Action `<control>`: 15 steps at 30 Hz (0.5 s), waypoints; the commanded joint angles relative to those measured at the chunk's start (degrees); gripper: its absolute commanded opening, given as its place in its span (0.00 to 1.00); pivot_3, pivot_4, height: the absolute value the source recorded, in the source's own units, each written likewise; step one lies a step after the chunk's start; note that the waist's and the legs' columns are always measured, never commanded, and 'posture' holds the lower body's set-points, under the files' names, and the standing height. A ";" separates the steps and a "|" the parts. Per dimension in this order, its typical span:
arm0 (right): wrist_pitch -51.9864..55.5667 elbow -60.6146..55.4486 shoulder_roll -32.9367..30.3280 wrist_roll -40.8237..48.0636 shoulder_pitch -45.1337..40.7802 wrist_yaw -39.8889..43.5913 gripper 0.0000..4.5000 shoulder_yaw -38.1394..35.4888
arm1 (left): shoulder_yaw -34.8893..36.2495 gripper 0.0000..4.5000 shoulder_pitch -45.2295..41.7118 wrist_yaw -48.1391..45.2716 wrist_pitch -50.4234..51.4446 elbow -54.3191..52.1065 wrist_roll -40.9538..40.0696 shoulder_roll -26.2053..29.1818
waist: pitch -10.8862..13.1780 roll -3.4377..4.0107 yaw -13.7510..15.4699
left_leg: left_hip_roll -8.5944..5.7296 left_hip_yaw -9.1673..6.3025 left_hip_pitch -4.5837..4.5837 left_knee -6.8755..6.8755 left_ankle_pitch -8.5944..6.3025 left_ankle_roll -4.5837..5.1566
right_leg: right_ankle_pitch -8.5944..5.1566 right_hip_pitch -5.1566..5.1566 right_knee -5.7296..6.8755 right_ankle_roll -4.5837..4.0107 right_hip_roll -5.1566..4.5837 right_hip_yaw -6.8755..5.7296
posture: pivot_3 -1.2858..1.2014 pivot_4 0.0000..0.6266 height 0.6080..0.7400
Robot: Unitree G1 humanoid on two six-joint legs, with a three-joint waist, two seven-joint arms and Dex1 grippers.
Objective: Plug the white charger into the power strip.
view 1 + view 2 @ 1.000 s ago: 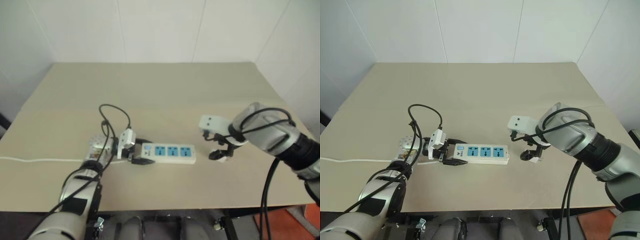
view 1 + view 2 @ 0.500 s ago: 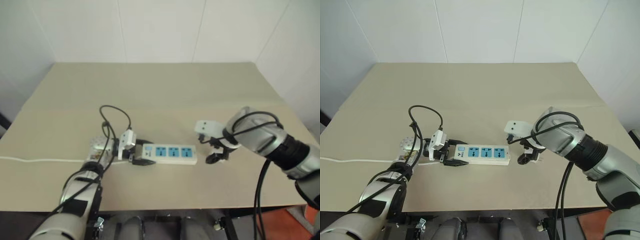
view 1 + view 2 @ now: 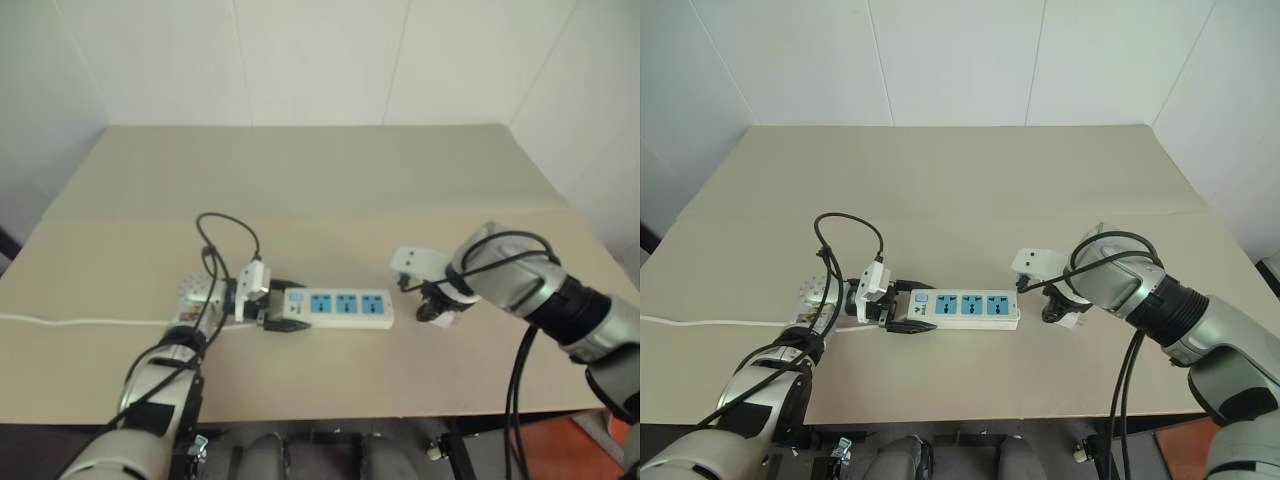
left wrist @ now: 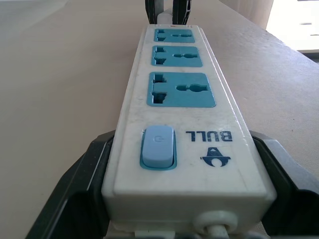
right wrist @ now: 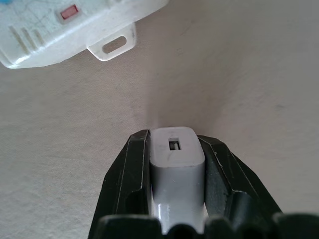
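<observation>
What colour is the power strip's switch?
Light blue switch on the power strip; left wrist view shows it best.

A bare test room, like a robotics lab: a plain beige counter [image 3: 330, 180] stands against blank white panelled walls [image 3: 320, 60] meeting in a corner, with no furnishings or household clutter, and a patch of orange floor [image 3: 570, 455] below its edge

A beige table [image 3: 330, 180] spans the middle of the frame. White wall panels [image 3: 320, 60] rise behind it along the top, with an orange-red patch of floor [image 3: 560, 455] at lower right.
</observation>
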 commanded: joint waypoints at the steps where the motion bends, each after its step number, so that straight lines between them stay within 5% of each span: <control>1: -2.40 -3.33 -2.41 -1.60 -0.79 0.71 0.26 -1.97 | -2.31 0.74 2.04 -0.63 1.29 -1.13 0.17 -0.02 | 0.00 0.01 -0.04 | 0.00 -0.01 0.00 0.00 0.00 0.00 | 0.00 0.00 0.00 0.00 0.00 0.00 | 0.52 0.24 1.00; 5: -3.95 -6.67 -4.10 -0.33 -3.11 2.13 0.26 -6.40 | -4.51 0.74 2.65 -0.63 2.97 -3.08 -0.60 1.06 | 0.00 0.01 -0.37 | 0.00 -0.04 0.00 -0.01 -0.01 0.01 | 0.00 -0.02 0.00 0.00 0.00 0.01 | 0.52 0.24 1.00; 8: -5.94 -6.37 -1.79 3.11 -2.55 -0.25 0.26 -16.50 | -6.06 0.74 3.17 -0.63 3.58 -4.63 -1.20 1.84 | -0.01 0.01 -0.62 | 0.02 -0.09 0.01 0.00 -0.01 0.01 | 0.00 -0.01 0.00 0.00 0.00 0.02 | 0.52 0.24 1.00; 15: -32.04 -2.29 16.65 17.41 13.26 -9.17 0.26 -47.90 | -7.99 0.74 4.85 -0.63 5.56 -8.59 -1.55 3.17 | -0.17 -0.17 -0.37 | 0.03 -0.08 0.08 -0.05 -0.01 0.01 | 0.01 0.16 0.00 0.01 0.04 -0.05 | 0.52 0.24 1.00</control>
